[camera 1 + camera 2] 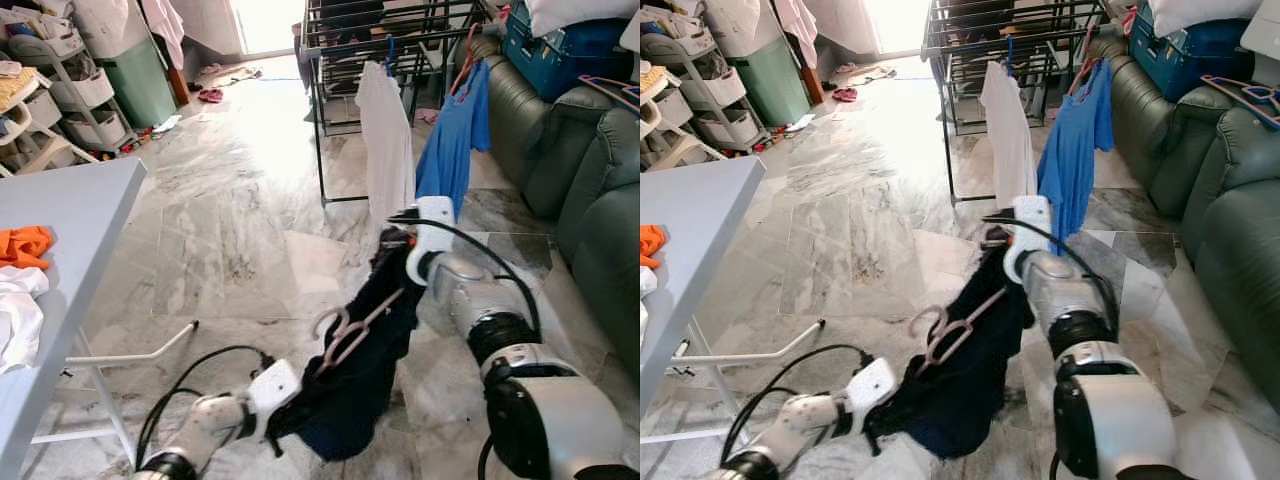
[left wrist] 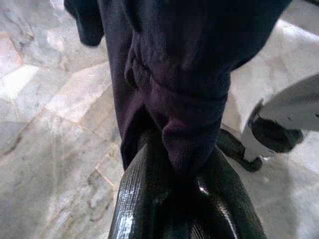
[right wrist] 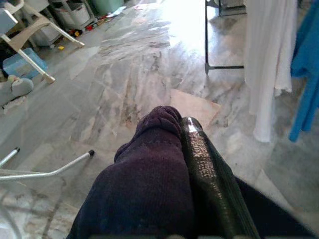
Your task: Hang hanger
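Currently, a dark navy garment (image 1: 355,380) is held stretched between both tools above the marble floor (image 1: 230,220). The left tool (image 2: 187,174) is closed on a bunched fold at the garment's lower end, its black fingers (image 2: 137,194) pressed on either side of the cloth. The right tool (image 1: 398,238) is clamped on the upper end, fabric being wadded against one finger (image 3: 199,154). A pink hanger (image 1: 345,335) is seen lying against the garment's front, hook toward the upper left. Beyond, a white shirt (image 1: 385,140) and a blue shirt (image 1: 455,135) are hung on a black drying rack (image 1: 340,60). A grey surface (image 1: 70,200) stands at the left.
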Tool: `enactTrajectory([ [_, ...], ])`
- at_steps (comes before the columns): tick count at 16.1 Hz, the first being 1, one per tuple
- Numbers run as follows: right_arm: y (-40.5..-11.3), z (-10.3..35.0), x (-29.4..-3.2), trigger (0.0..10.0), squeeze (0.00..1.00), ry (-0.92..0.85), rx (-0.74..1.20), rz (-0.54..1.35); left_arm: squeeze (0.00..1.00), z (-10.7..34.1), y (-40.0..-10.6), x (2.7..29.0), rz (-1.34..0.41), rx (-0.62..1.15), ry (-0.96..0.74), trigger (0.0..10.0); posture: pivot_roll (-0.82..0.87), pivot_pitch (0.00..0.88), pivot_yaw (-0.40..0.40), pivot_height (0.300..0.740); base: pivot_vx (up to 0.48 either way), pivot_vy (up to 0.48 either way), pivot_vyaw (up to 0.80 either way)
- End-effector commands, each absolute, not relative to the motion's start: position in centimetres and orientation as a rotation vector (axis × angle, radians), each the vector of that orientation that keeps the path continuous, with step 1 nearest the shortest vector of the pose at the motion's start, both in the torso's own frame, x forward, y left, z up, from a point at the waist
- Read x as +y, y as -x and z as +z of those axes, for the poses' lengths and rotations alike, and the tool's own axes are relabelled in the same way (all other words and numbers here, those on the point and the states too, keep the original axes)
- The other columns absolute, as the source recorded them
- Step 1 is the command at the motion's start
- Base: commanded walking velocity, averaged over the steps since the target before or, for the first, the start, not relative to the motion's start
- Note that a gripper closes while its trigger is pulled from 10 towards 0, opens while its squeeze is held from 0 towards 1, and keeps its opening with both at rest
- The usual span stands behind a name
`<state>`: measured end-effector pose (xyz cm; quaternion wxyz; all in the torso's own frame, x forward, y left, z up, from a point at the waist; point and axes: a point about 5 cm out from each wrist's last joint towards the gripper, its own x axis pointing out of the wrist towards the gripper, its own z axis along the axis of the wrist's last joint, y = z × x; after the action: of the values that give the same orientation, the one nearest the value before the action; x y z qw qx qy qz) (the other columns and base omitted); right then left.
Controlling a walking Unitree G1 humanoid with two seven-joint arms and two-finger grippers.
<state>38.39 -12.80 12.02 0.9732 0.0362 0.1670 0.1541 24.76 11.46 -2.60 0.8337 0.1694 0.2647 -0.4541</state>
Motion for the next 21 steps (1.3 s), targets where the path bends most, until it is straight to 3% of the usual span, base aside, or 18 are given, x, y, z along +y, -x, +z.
enactTrajectory([
  [1,-38.1,11.8,-11.8,0.0,0.00,-0.019,0.321,0.333,0.00,-1.7,-26.2,11.6,-0.884,0.520,-0.436,4.3,-0.20,0.000,0.113,0.740,0.000,0.000,0.00],
  [6,-37.7,10.8,-15.0,0.0,0.00,0.148,0.328,0.214,0.00,-0.9,-27.7,14.1,-0.717,0.495,-0.517,2.2,-0.20,0.000,0.115,0.740,0.000,0.000,0.00],
  [10,-37.6,10.9,-17.6,0.0,0.00,0.156,0.313,0.096,0.00,-1.5,-27.4,17.0,-0.665,0.591,-0.635,2.7,-0.20,0.000,0.121,0.740,0.000,0.000,0.00],
  [12,-37.6,11.0,-17.7,0.0,0.00,0.160,0.305,0.085,0.00,-1.4,-27.6,17.6,-0.659,0.601,-0.694,2.7,-0.20,0.000,0.122,0.740,0.000,0.000,0.00],
  [17,-37.8,11.2,-14.8,0.0,0.00,0.101,0.291,0.161,0.00,-1.6,-27.7,16.1,-0.692,0.602,-0.720,2.3,-0.20,0.000,0.123,0.740,0.000,0.000,0.00],
  [21,-37.4,10.8,-10.6,0.0,0.00,0.022,0.326,0.280,0.00,-1.4,-28.1,13.4,-0.638,0.587,-0.549,4.5,-0.20,0.000,0.115,0.740,0.000,0.000,0.00],
])
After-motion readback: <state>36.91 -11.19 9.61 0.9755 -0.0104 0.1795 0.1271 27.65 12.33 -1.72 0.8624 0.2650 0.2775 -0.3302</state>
